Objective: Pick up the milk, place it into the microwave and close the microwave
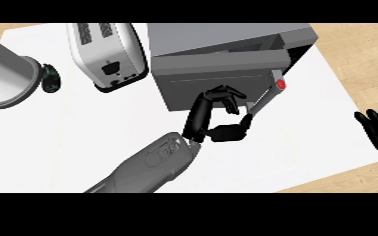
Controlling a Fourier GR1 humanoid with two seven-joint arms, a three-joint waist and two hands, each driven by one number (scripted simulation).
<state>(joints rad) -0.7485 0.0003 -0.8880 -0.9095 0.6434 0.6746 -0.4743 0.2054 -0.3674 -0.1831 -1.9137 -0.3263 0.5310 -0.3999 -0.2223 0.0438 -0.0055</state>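
Head view: left hand (214, 115) sits at the microwave (221, 62) door (214, 82) near the counter's (88, 130) far edge, fingers curled, holding nothing visible. Right hand (367, 127) rests open at the right edge. Milk not visible, presumably inside. Judged step: closing; the door looks nearly shut and needs a push flush.
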